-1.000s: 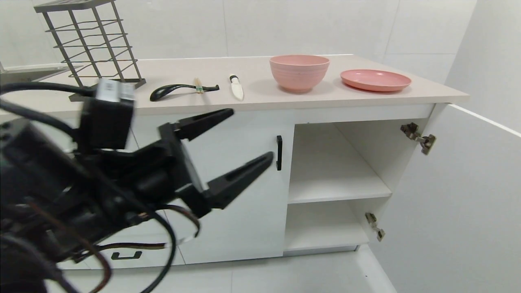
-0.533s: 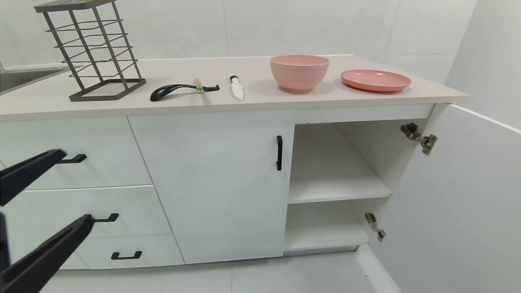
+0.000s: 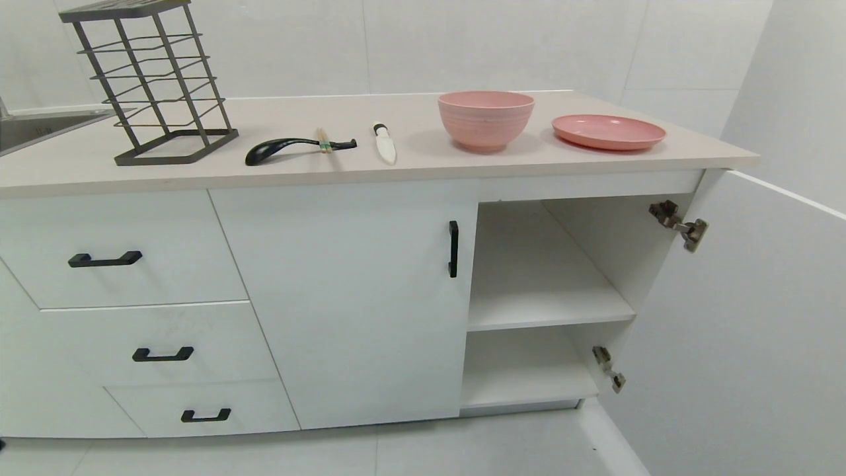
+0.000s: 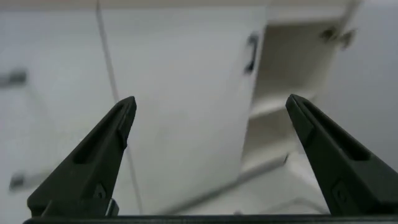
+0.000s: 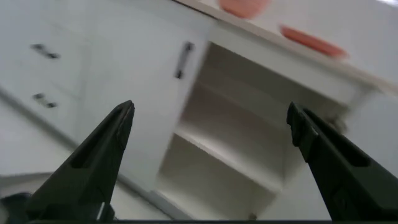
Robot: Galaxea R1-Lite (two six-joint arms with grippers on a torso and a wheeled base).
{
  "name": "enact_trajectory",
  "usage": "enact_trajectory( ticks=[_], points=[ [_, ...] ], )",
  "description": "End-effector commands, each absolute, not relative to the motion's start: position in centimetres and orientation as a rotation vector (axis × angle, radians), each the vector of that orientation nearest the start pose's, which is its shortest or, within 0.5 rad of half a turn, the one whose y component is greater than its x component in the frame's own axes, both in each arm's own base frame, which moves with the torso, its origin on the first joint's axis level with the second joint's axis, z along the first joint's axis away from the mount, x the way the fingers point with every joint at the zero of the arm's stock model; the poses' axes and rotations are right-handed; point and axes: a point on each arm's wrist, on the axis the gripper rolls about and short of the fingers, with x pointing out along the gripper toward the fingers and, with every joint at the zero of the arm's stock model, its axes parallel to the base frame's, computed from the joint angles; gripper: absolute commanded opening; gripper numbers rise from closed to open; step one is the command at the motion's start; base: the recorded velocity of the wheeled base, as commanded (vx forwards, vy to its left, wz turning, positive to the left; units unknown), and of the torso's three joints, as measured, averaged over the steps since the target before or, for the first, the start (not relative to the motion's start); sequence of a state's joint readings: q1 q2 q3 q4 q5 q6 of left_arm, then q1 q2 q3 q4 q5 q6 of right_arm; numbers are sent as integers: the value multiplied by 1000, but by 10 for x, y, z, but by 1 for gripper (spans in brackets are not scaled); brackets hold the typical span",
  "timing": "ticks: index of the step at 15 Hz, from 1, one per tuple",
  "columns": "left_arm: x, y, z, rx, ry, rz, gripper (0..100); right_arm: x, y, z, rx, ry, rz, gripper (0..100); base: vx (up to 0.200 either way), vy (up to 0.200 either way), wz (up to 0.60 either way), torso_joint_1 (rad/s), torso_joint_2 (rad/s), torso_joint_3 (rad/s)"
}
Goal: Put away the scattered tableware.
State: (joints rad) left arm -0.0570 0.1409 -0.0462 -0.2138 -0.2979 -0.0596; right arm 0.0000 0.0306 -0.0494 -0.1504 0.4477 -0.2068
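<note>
Holding the left jaws spread wide, grasping nothing, and facing the closed cabinet door (image 4: 186,93) well ahead of them. Catching the open compartment (image 4: 292,68) just beside that door, also well ahead.

Holding the right jaws released as well, wide apart with nothing between them. Pointing them towards the open compartment and its middle shelf (image 5: 236,134), well apart from the tips.

Leaving all the tableware on the bench (image 3: 99,165), far beyond both sets of jaws and touched by neither:
- Leaving the pink bowl (image 3: 486,118) upright over the edge of the open compartment.
- Leaving the pink plate (image 3: 609,130) flat near the bowl, not touching it, towards the bench end by the swung-out door (image 3: 740,317).
- Leaving the white knife (image 3: 384,143) flat on the bowl's other side, near it.
- Leaving the black spoon (image 3: 291,147) lying next along, with the chopsticks (image 3: 324,140) crossing its handle.

Keeping the dark wire rack (image 3: 155,86) standing upright past the spoon, above the three shut drawers (image 3: 125,258). Showing a sink (image 3: 39,125) set into the bench beyond the rack.
</note>
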Motion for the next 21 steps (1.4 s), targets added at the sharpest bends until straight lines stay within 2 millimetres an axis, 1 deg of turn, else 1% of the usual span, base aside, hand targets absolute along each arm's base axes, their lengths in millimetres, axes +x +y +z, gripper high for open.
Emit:
enact_trajectory(
  ticks=[1, 2, 3, 4, 6, 7, 8, 10, 12, 14, 15, 16, 18, 21],
  points=[
    [-24, -6, 82, -46, -33, -249, 100, -25, 8, 87, -176, -137, 345, 100, 0, 0, 0, 0, 0, 0],
    [-25, -3, 83, -42, -27, -148, 100, -24, 7, 80, -149, -59, 294, 100, 0, 0, 0, 0, 0, 0],
    [-25, -2, 83, -42, -28, -70, 100, -24, 6, 80, -137, -58, 276, 100, 0, 0, 0, 0, 0, 0],
    [-25, -1, 83, -44, -28, -36, 100, -24, 5, 80, -118, -53, 228, 100, 0, 0, 0, 0, 0, 0],
    [-25, -1, 83, -47, -32, -30, 100, -23, 3, 79, -85, -37, 112, 100, 0, 0, 0, 0, 0, 0],
    [-25, -1, 83, -38, -35, -27, 100, -23, 1, 76, -15, -2, 29, 100, 0, 0, 0, 0, 0, 0],
    [-24, -1, 82, -5, -37, -40, 100, -23, 0, 75, 14, 5, 6, 100, 0, 0, 0, 0, 0, 0],
    [-24, -2, 82, -26, -34, -106, 100, -23, 0, 75, 14, 5, 6, 100, 0, 0, 0, 0, 0, 0],
    [-25, -2, 82, -63, -29, -108, 100, -23, 0, 75, 14, 5, 5, 100, 0, 0, 0, 0, 0, 0],
    [-25, -1, 83, -44, -32, -25, 100, -23, 0, 75, -2, 3, 0, 100, 0, 0, 0, 0, 0, 0],
    [-24, 1, 82, 33, -31, 50, 100, -23, 0, 75, -2, 3, 0, 100, 0, 0, 0, 0, 0, 0],
    [-24, 2, 82, 57, -28, 88, 100, -23, 0, 75, 0, 5, 3, 100, 0, 0, 0, 0, 0, 0],
    [-25, 3, 82, -18, -27, 112, 100, -23, 0, 75, 8, 5, 17, 100, 0, 0, 0, 0, 0, 0],
    [-25, 5, 82, 6, -28, 206, 100, -23, 0, 75, 8, 6, 17, 100, 0, 0, 0, 0, 0, 0]
  ],
)
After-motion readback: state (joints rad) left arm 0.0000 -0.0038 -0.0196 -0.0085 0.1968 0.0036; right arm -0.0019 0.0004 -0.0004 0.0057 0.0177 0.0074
